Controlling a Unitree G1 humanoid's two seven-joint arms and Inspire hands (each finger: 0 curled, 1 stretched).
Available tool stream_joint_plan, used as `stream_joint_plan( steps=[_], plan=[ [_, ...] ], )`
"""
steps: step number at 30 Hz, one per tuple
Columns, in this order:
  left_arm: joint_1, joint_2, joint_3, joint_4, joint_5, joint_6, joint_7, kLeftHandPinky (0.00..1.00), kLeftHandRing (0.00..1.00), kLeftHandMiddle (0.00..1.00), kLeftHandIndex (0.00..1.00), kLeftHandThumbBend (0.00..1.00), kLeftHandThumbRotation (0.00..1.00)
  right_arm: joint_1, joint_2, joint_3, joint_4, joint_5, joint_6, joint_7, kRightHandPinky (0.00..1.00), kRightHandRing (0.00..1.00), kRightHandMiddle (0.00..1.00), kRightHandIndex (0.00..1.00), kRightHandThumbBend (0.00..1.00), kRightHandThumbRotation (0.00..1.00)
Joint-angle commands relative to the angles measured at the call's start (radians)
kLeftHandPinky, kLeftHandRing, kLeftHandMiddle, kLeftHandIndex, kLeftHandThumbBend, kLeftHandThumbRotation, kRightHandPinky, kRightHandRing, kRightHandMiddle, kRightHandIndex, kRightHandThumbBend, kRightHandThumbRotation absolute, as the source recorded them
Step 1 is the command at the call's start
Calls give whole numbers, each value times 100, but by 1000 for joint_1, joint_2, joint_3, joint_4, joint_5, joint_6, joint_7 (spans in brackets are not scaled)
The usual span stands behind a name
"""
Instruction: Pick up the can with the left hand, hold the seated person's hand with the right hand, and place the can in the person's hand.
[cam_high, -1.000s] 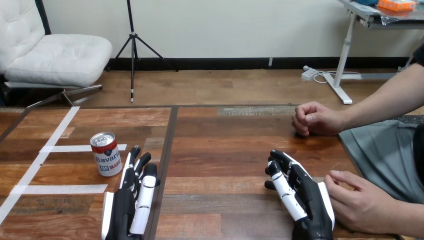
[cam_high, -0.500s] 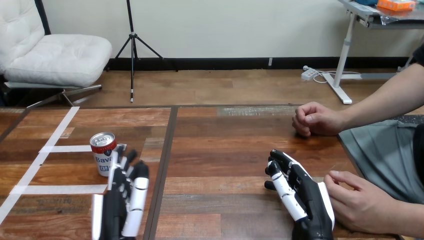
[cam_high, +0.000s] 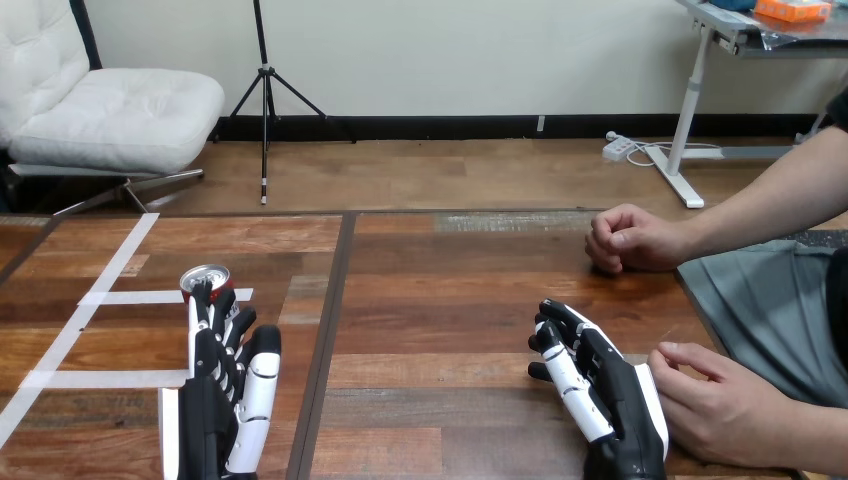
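The red and white can (cam_high: 205, 279) stands upright on the left half of the table, and its silver top shows above my fingers. My left hand (cam_high: 215, 400) is just in front of the can with straight fingers that cover its lower part; I cannot tell if they touch it. On the right, my right hand (cam_high: 603, 390) rests open on the table. The person's hand (cam_high: 722, 405) lies right beside it at the table's right edge. Farther back, the person's other hand (cam_high: 630, 238) rests as a loose fist.
White tape strips (cam_high: 110, 378) mark the table's left part, around the can. A dark seam (cam_high: 325, 330) runs down the table between my hands. Bare wood lies between my right hand and the fist.
My left hand has moved left and forward, from beside the can to in front of it, now covering its lower part. My right hand and the person's hands have stayed put.
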Motion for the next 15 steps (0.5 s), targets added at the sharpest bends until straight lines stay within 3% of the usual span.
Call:
stream_joint_plan(
  steps=[1,15],
  plan=[
    [-16,-21,-6,-35,20,-51,5,82,90,95,100,61,76,-42,11,7,-22,9,-6,8,73,81,85,82,53,60],
    [-11,-31,16,-70,113,-113,102,84,91,96,100,63,75,-42,8,8,-21,9,1,13,73,81,84,81,54,59]
  ],
)
